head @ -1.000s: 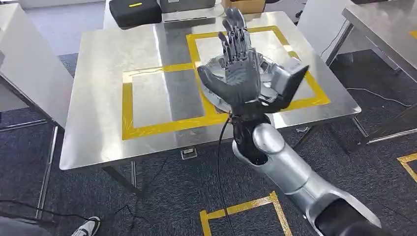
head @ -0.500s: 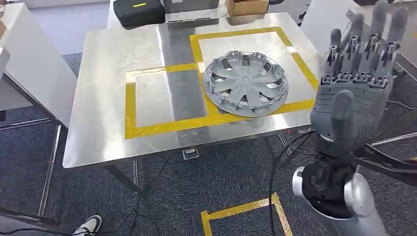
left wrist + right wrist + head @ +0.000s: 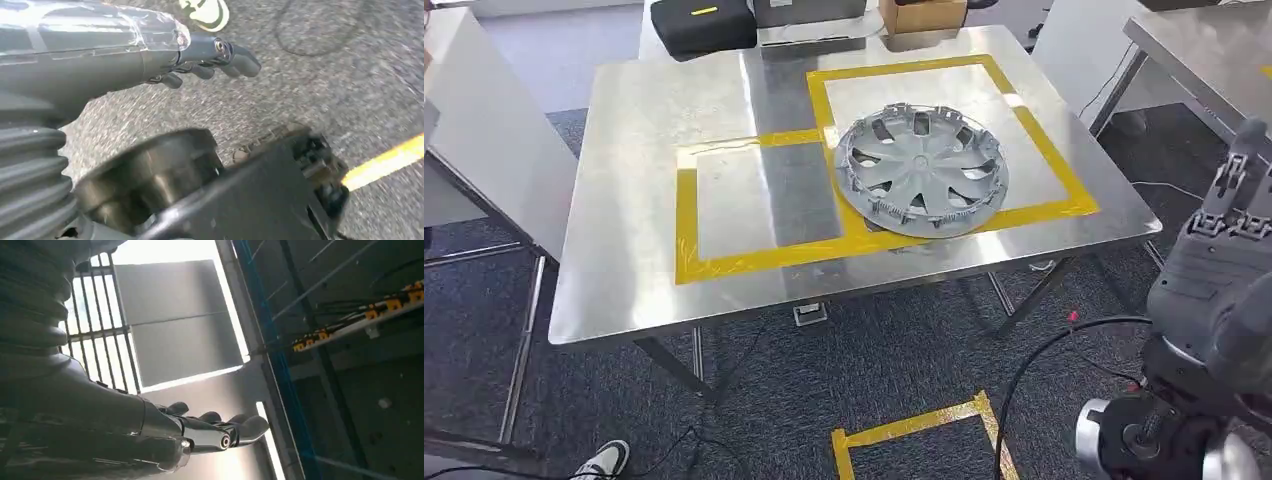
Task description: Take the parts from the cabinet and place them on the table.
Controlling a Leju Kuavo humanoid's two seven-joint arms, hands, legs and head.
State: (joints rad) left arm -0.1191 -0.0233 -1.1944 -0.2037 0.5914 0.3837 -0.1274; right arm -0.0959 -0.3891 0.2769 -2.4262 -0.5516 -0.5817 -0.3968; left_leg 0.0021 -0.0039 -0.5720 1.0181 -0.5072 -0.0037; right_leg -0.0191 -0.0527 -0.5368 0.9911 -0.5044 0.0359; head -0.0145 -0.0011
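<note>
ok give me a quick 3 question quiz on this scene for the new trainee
1. True or false: the hubcap lies fully inside one taped yellow square on the table.
2. Which best describes the right hand?
A. gripping the hubcap
B. beside the table's corner, holding nothing
C. resting flat on the table
3. Fill in: behind the table, next to the cardboard box, sits a black ____.

Key:
1. False; its edge overlaps the tape toward the table's front.
2. B
3. case
</note>
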